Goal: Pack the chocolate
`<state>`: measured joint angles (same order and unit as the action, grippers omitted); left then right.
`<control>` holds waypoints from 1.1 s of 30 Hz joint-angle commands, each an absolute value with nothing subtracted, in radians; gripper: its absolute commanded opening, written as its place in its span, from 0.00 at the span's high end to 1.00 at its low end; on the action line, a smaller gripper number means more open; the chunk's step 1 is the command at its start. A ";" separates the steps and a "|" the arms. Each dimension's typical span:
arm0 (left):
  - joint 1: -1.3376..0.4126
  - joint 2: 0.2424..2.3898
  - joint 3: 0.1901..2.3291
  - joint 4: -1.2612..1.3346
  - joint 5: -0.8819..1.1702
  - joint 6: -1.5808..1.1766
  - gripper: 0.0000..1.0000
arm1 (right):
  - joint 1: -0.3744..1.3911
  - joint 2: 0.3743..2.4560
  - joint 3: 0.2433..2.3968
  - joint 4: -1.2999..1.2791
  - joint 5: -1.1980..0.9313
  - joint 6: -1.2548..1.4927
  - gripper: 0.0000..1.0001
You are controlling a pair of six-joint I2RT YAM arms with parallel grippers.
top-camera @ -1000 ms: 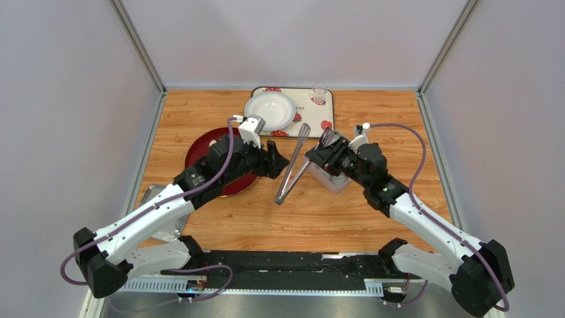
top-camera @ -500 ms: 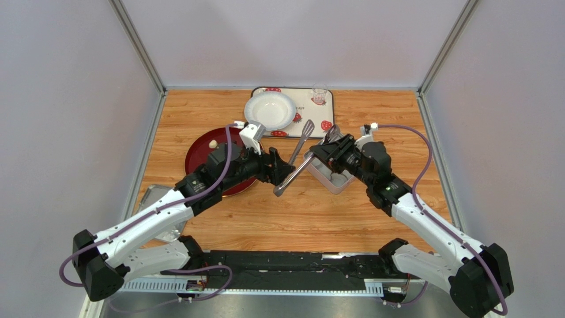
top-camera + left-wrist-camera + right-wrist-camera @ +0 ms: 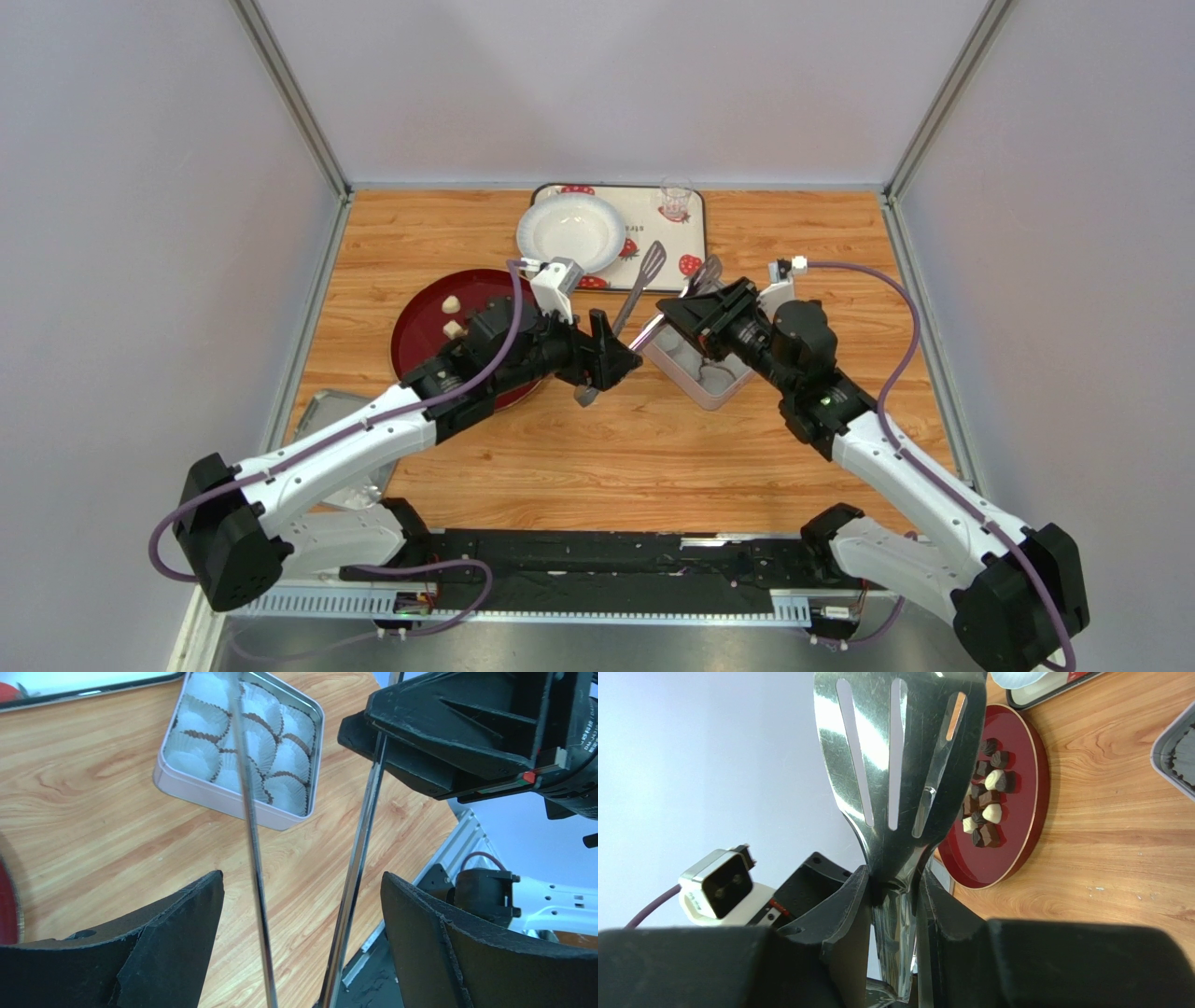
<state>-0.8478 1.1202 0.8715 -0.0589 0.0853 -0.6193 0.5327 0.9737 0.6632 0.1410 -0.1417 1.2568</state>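
Chocolate (image 3: 987, 805) is all on the red plate (image 3: 1022, 822) at left and the tin (image 3: 210, 799) has empty cups, so nothing's packed yet. Right gripper (image 3: 892, 882) clamps the tongs (image 3: 899, 756), left gripper (image 3: 302, 876) is spread wide around their arms.

Dark brown and cream-white are being displayed by the chocolate (image 3: 987, 805), which is being set off by a deep red plate (image 3: 1022, 815). Polished silver with three slots is being shown by the tongs (image 3: 899, 756). White paper cups (image 3: 288, 759), brown-edged, are being framed by a pale pink tin (image 3: 210, 796). Red strawberries are being carried on the white tray (image 3: 666, 235).
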 commanded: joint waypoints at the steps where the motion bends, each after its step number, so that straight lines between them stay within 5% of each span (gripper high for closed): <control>1: -0.857 1.149 0.896 0.050 0.144 -0.678 0.10 | 0.522 0.945 0.678 0.238 -0.146 1.287 1.00; 15: -0.871 1.197 0.927 0.109 0.166 -0.692 0.23 | 0.522 0.945 0.652 0.248 -0.153 1.318 1.00; 33: -0.871 1.193 0.977 0.017 0.081 -0.588 0.25 | 0.522 0.960 0.649 0.232 -0.186 1.325 1.00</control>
<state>-0.8646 1.1973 0.9108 0.0166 0.1078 -0.6437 0.5220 0.9649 0.6514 0.1848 -0.1711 1.3125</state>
